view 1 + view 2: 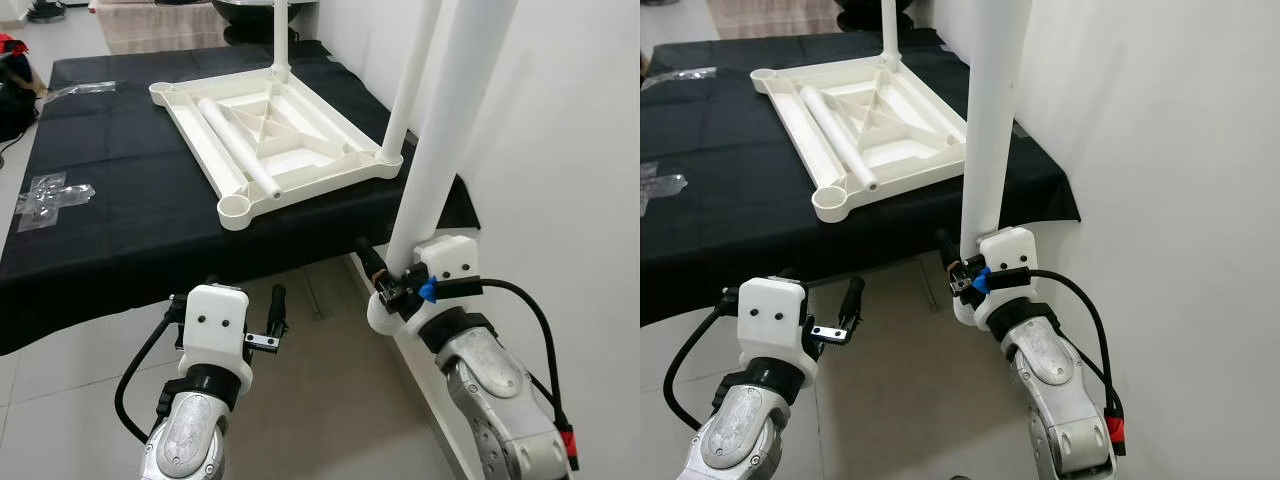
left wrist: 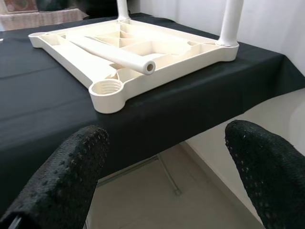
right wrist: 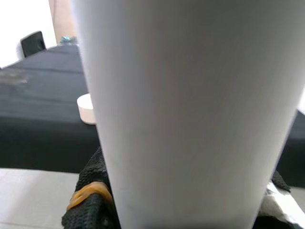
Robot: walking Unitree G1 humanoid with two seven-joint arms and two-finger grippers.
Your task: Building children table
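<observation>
You see a white plastic table top (image 1: 270,130) lying upside down on a table covered with a black cloth (image 1: 110,180). Its ribs and corner sockets face up. Two white legs already stand up in it: one at the far corner (image 1: 281,35) and one at the near right corner (image 1: 405,90). A third loose leg (image 1: 235,135) lies flat across the table top, running from far to near, with its open end close to the empty near corner socket (image 1: 236,209). The far left corner socket (image 1: 162,90) has no leg in it either.

Your right gripper (image 1: 385,285) is closed around the lower end of a fourth white leg (image 1: 450,110). It holds this leg up tall, just off the near right corner of the table and close to the white wall (image 1: 560,150) on the right. In the right wrist view the held leg is very close, with the black fingers (image 3: 88,200) hugging it from both sides.

Your left gripper (image 1: 272,320) is open and holds nothing. It hangs in the air in front of the near edge of the black cloth, over the light floor (image 1: 300,400). In the left wrist view its two black fingers (image 2: 71,167) are spread wide apart, and between them you look at the empty near corner socket.

Some clear plastic wrap (image 1: 50,197) lies on the cloth at the left.
</observation>
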